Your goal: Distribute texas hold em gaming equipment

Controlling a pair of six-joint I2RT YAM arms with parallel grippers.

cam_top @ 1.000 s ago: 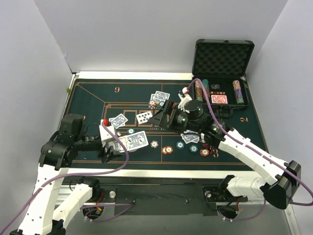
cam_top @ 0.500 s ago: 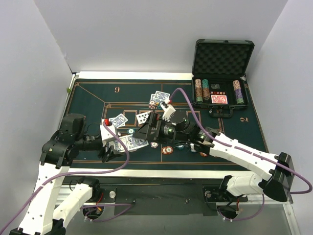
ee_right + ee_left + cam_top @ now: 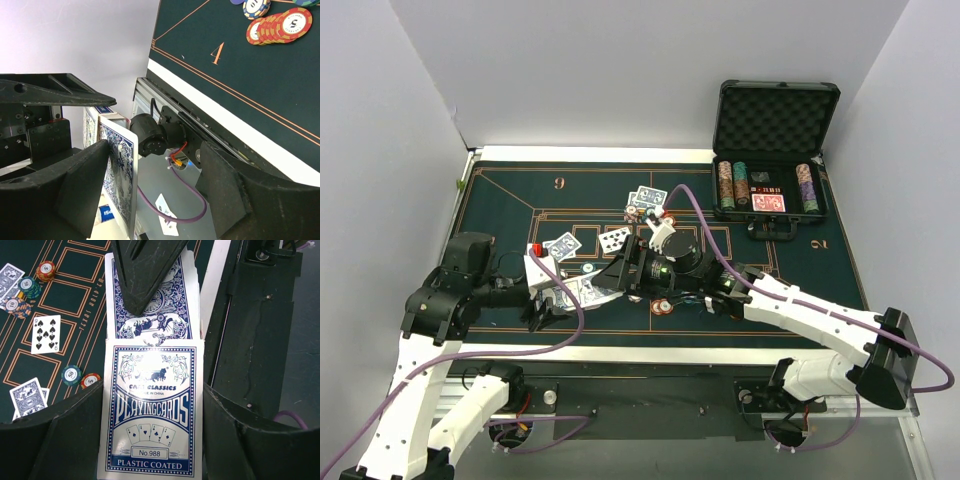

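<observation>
- Our left end effector point(image 3: 154, 390) is pressed together on a blue card pack point(image 3: 152, 435). The pack's printed face points up between the two fingers, and it is held over the near left part of the surface point(image 3: 510, 210).
- Several blue-backed cards stick out past the far end of the pack. In the left wrist view, one finger of the right end effector point(image 3: 607, 288) lies across them.
- From the right wrist we see those cards almost edge-on between the fingers. They are close to one finger and well apart from the other, so we read the right end effector as spread around them, not pinching.
- A nine of spades point(image 3: 616, 238) lies face up on the felt. Loose face-down cards point(image 3: 647, 198) lie beyond it, and more point(image 3: 563, 246) lie to its left.
- Poker chips point(image 3: 280, 27) lie in small overlapping groups near the printed 4.
- The black case point(image 3: 775, 120) stands open at the far right, with chip rows point(image 3: 725, 183) and a red-backed deck point(image 3: 769, 203) inside.
</observation>
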